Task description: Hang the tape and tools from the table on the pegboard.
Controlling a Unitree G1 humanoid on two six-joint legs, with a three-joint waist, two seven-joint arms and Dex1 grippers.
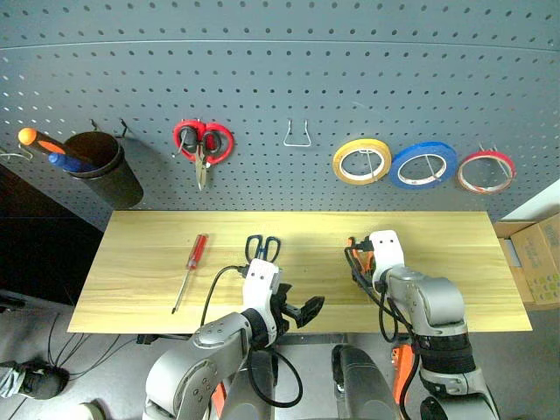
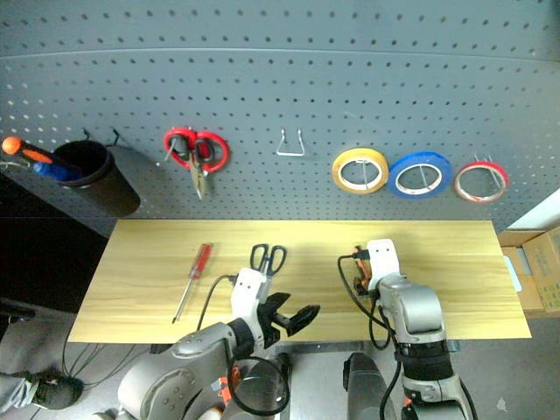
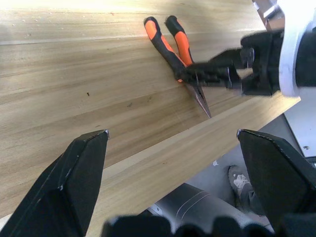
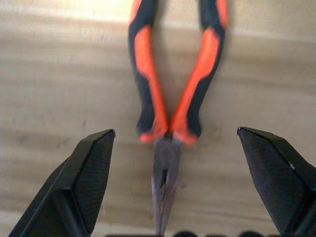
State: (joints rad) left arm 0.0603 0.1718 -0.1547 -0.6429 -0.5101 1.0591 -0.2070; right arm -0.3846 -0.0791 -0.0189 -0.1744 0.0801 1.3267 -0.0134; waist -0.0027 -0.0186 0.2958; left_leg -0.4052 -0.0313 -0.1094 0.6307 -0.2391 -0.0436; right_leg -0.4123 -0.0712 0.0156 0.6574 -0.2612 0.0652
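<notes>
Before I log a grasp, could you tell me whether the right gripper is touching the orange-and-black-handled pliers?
Apart: the right wrist view shows the pliers lying between the open right gripper, bare table either side.

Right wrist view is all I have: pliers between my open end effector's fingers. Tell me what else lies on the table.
Observer: Black-handled scissors and a red-handled screwdriver lie on the table, to the left of the pliers.
Operator: Name a free hook for the pliers.
Observer: An empty wire hook hangs on the pegboard, between the red scissors and the yellow roll.
</notes>
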